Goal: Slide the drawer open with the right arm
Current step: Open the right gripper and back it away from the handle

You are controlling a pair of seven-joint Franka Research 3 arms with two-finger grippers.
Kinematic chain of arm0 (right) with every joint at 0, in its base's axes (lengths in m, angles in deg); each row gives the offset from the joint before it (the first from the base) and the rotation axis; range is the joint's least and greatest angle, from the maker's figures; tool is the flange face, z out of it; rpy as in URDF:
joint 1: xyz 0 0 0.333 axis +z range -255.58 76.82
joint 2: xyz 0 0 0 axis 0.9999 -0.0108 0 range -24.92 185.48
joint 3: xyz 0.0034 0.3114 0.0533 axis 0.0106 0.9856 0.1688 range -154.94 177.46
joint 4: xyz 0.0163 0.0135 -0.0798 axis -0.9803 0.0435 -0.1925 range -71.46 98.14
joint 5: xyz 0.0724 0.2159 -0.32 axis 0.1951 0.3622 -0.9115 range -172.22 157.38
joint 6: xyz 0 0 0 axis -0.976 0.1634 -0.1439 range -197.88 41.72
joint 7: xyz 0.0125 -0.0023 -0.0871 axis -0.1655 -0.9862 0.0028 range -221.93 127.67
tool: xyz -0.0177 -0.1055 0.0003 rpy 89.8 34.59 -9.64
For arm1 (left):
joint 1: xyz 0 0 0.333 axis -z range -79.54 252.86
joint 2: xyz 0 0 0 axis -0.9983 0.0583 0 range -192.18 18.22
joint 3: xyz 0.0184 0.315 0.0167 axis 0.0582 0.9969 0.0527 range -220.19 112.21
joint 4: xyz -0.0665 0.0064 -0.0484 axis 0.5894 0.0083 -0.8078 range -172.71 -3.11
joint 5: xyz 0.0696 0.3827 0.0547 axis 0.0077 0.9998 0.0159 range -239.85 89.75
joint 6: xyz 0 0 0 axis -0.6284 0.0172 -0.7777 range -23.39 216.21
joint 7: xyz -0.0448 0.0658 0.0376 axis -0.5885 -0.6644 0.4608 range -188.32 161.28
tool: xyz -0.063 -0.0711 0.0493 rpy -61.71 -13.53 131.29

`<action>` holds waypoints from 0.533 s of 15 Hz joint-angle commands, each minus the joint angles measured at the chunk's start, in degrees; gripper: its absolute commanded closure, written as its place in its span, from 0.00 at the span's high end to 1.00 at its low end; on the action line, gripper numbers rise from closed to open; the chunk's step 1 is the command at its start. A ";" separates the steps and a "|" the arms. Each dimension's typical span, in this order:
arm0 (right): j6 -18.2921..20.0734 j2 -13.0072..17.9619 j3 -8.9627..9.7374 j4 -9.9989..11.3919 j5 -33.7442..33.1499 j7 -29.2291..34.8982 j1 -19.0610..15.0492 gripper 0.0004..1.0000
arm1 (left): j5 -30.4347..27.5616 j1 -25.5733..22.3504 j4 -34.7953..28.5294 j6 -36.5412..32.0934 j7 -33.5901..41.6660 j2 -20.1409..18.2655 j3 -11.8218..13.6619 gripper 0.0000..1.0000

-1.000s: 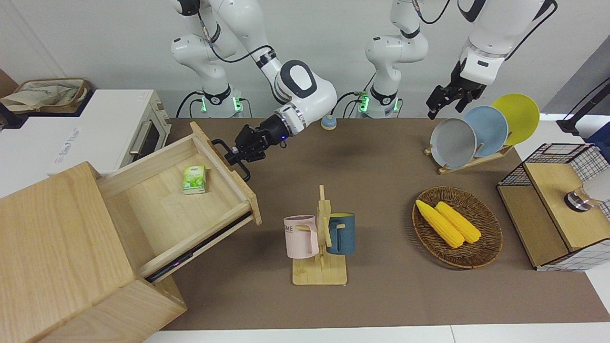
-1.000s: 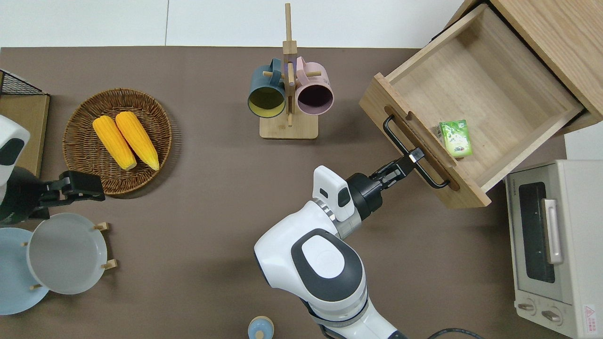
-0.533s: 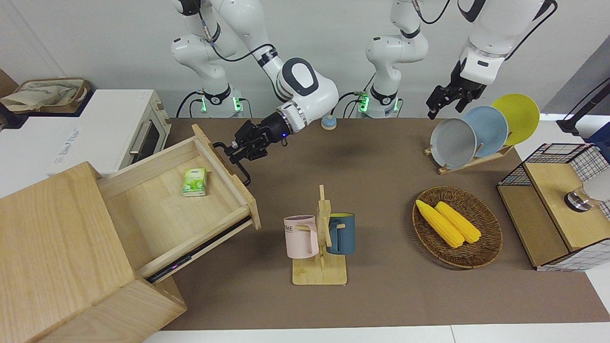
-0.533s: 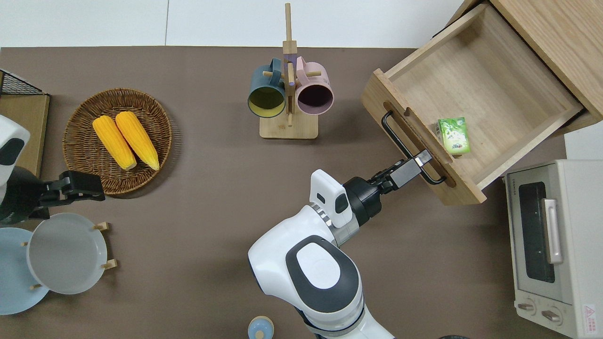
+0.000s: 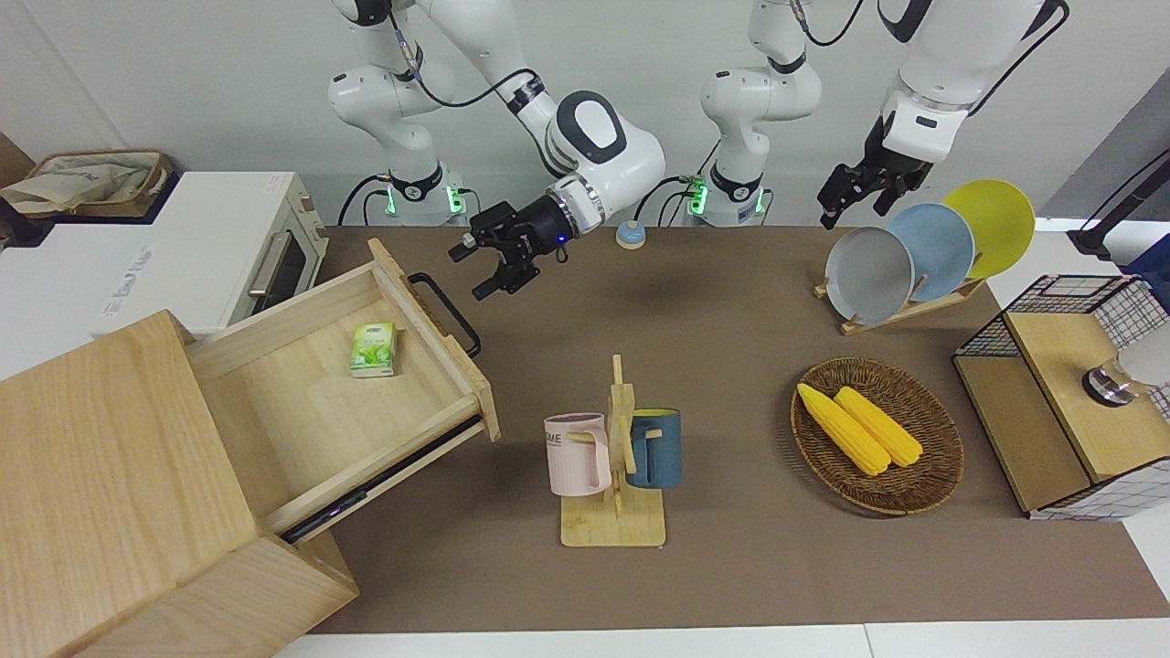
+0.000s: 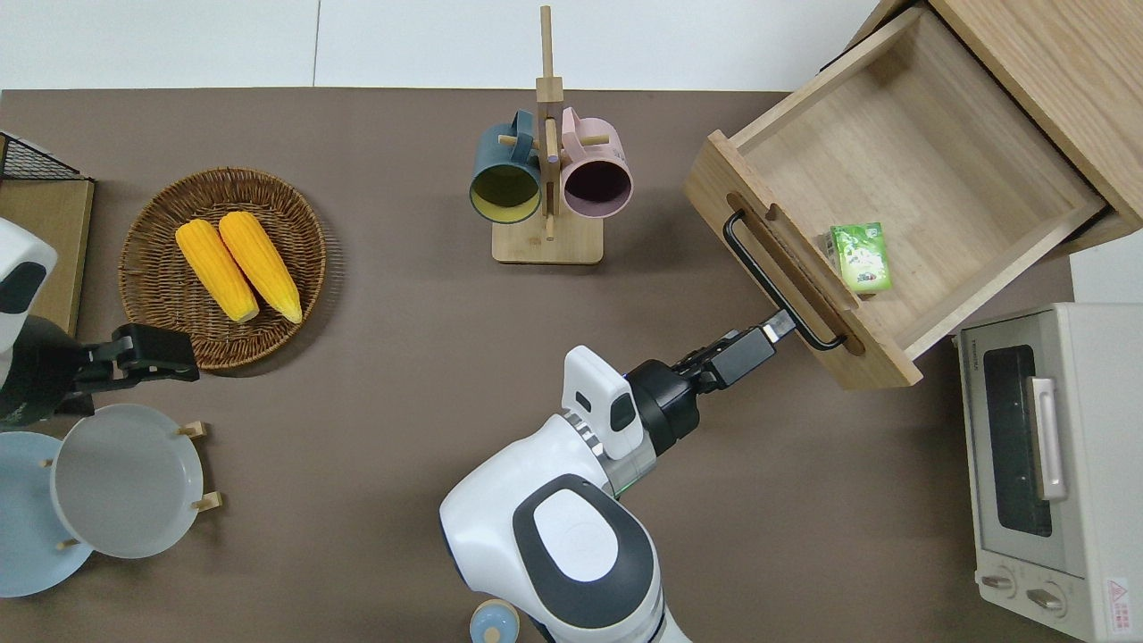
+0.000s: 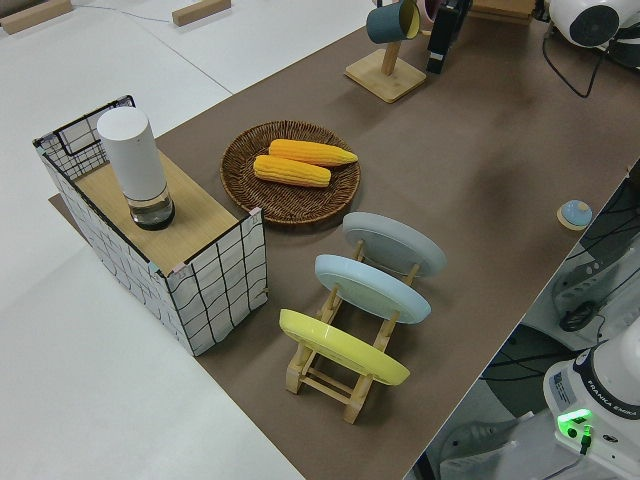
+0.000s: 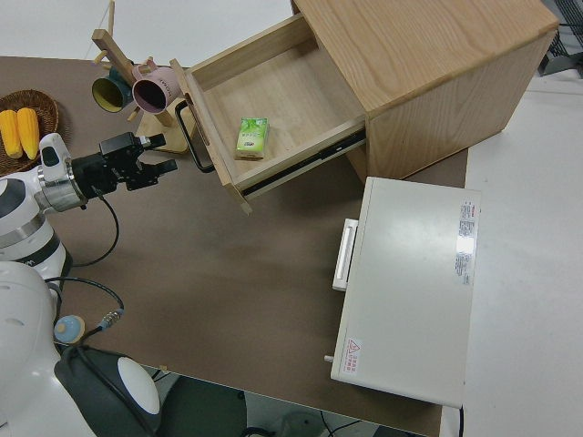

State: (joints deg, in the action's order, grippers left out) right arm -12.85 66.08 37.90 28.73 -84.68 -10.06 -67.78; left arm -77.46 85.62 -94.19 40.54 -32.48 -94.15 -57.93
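Observation:
The light-wood drawer (image 5: pixel 302 388) stands pulled far out of the pale wooden cabinet (image 5: pixel 101 475) at the right arm's end of the table. It also shows in the overhead view (image 6: pixel 920 161) and the right side view (image 8: pixel 291 96). Its black bar handle (image 5: pixel 445 313) (image 6: pixel 775 279) (image 8: pixel 193 137) is free. A small green box (image 5: pixel 373 347) (image 6: pixel 861 258) lies in the drawer near its front panel. My right gripper (image 5: pixel 468 272) (image 6: pixel 779 325) (image 8: pixel 164 153) is open and empty, over the brown mat just off the handle's end. The left arm is parked.
A white toaster oven (image 5: pixel 183 256) (image 6: pixel 1045 464) stands beside the cabinet, nearer the robots. A mug rack (image 5: pixel 614 457) (image 6: pixel 546 179) stands mid-table. A basket (image 5: pixel 951 457) of corn, a plate rack (image 5: pixel 914 256) and a wire-mesh box (image 5: pixel 1060 393) are toward the left arm's end.
My right gripper has let go of the handle, opened, and drawn back from the drawer toward the robots. The drawer stays open.

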 commanded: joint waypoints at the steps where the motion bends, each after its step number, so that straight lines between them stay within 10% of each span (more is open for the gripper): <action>1: -0.03 1.98 0.08 -2.03 7.27 -0.06 0.98 0.99 | -0.05 0.07 0.21 -0.89 0.51 -0.48 0.25 0.99; 8: -10.31 11.55 -4.65 -3.35 28.53 -7.78 -2.35 0.99 | -0.05 0.07 0.21 -0.89 0.51 -0.48 0.25 0.99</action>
State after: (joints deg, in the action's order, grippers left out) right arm -18.87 72.42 35.67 25.57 -65.24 -12.04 -67.16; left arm -77.46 85.62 -94.19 40.54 -32.48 -94.15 -57.93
